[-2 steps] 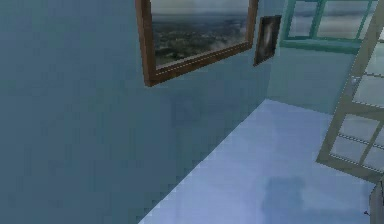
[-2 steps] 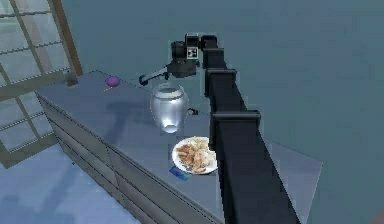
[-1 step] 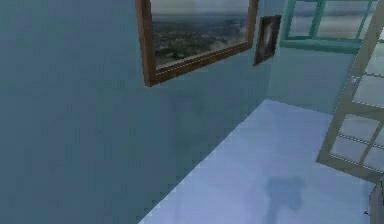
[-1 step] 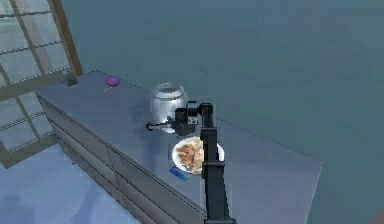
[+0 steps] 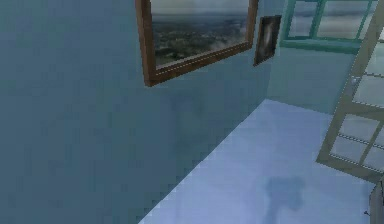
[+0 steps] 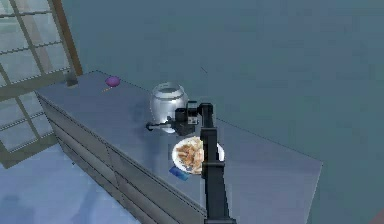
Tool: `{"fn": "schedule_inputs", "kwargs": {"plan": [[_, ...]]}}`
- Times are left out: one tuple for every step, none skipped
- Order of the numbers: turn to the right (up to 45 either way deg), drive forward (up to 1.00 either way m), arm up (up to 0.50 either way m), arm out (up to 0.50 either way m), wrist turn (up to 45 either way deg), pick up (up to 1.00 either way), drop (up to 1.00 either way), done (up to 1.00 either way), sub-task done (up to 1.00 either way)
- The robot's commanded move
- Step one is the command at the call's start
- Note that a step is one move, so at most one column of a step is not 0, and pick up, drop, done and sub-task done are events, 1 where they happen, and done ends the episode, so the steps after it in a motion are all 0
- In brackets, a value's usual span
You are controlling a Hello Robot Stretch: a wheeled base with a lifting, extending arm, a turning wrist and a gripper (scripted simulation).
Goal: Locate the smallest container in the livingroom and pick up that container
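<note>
On a long grey sideboard in the arm side view stands a round, silvery glass-like vessel. A small purple object sits near the sideboard's left end. The dark arm rises from the bottom edge and crosses a white plate of food. The gripper lies just below the round vessel, over the tabletop. I cannot tell whether it holds anything, or whether it touches the vessel.
A small blue thing sits at the sideboard's front edge by the plate. A paned door stands at the left. Ahead are a blue wall with a framed landscape, a smaller picture, a teal window, a paned door and open floor.
</note>
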Motion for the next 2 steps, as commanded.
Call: {"fn": "schedule_inputs", "kwargs": {"plan": [[0.0, 0.00, 0.10, 0.00, 0.0, 0.00, 0.00, 0.00, 0.00], [0.0, 0.00, 0.00, 0.00, 0.0, 0.00, 0.00, 1.00, 0.00]]}}
